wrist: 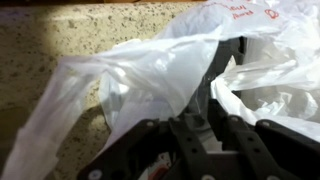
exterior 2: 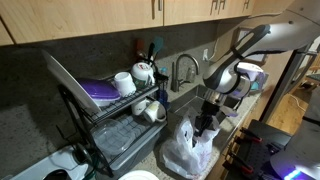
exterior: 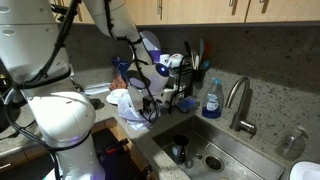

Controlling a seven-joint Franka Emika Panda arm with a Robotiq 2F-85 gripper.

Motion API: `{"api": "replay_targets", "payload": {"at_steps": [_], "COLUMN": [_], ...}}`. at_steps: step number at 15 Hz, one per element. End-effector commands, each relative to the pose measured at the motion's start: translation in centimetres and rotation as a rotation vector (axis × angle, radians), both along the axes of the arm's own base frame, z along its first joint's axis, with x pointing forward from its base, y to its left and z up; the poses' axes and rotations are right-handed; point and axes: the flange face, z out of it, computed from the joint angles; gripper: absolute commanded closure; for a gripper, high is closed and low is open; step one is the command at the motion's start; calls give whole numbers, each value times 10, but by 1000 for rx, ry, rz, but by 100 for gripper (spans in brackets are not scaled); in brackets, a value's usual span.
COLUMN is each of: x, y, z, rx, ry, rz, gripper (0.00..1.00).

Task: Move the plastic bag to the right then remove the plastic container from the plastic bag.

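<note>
A white, crumpled plastic bag (exterior: pixel 128 106) lies on the speckled counter beside the sink. It shows in both exterior views (exterior 2: pixel 184 150) and fills the wrist view (wrist: pixel 140 65). My gripper (wrist: pixel 197 117) points down into the bag's top and its fingers are partly open and opening inside the bag. It also shows in both exterior views (exterior: pixel 150 98) (exterior 2: pixel 207 122). The plastic container is not visible; it is hidden by the bag's folds.
A steel sink (exterior: pixel 205 150) with a faucet (exterior: pixel 238 100) lies next to the bag. A blue soap bottle (exterior: pixel 211 98) stands behind it. A dish rack (exterior 2: pixel 120 115) holds cups and a plate. The counter's front edge is close to the bag.
</note>
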Motion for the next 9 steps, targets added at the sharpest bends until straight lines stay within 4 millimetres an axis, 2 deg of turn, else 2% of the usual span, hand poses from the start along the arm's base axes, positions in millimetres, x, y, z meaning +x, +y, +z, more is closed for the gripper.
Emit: {"api": "replay_targets", "payload": {"at_steps": [1, 5, 9], "x": [8, 13, 25], "y": [-8, -9, -2], "z": [-29, -48, -57], "rx": [13, 12, 24], "ry": [41, 84, 95], "rz": [-33, -38, -36], "gripper": [37, 8, 0]}}
